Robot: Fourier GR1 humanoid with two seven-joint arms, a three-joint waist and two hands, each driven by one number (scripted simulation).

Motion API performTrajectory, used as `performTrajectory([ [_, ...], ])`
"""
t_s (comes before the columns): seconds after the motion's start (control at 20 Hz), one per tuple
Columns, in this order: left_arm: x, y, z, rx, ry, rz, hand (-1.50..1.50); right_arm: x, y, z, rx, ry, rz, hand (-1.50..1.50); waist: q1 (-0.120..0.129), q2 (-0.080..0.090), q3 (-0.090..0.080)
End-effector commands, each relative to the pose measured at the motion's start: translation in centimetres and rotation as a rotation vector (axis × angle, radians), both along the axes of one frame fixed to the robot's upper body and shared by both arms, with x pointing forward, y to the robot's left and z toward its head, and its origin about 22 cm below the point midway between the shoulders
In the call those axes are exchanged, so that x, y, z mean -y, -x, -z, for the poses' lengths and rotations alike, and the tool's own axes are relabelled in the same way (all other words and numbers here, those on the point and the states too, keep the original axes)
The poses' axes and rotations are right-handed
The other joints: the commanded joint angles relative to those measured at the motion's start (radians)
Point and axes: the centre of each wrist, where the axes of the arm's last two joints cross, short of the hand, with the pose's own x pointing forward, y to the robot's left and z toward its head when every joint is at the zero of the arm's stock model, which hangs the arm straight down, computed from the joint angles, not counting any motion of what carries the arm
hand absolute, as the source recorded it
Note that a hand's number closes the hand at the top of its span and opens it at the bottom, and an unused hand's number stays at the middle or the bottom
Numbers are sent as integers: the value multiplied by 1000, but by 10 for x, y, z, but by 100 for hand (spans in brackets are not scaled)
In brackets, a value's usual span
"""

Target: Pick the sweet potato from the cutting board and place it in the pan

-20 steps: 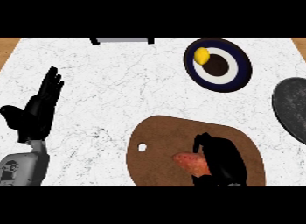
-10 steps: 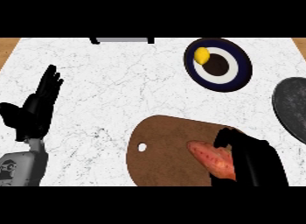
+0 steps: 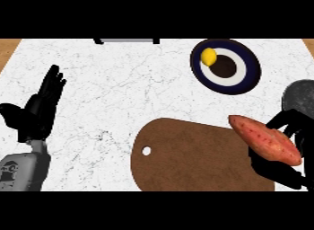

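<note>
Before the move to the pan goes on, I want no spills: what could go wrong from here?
The sweet potato juts up and left out of the right hand, so it could slip from the fingers. The pan is cut by the view's right edge, so a short carry might end on the cutting board.

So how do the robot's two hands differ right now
The left hand is open, fingers straight up, resting at the counter's left side and holding nothing. The right hand is curled round the sweet potato, near the cutting board's right edge beside the pan. Both hands are black.
</note>
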Motion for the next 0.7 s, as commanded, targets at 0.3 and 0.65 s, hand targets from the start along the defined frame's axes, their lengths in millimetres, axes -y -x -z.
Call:
performTrajectory([
  [0.3, 10, 2, 8, -8, -4, 23, 0, 148, -53, 5, 58, -28, 164, 150, 9, 2, 0],
  [0.65, 6, -6, -12, 26, 2, 18, 0, 239, -74, 39, 27, 142, 272, 150, 33, 12, 3],
])
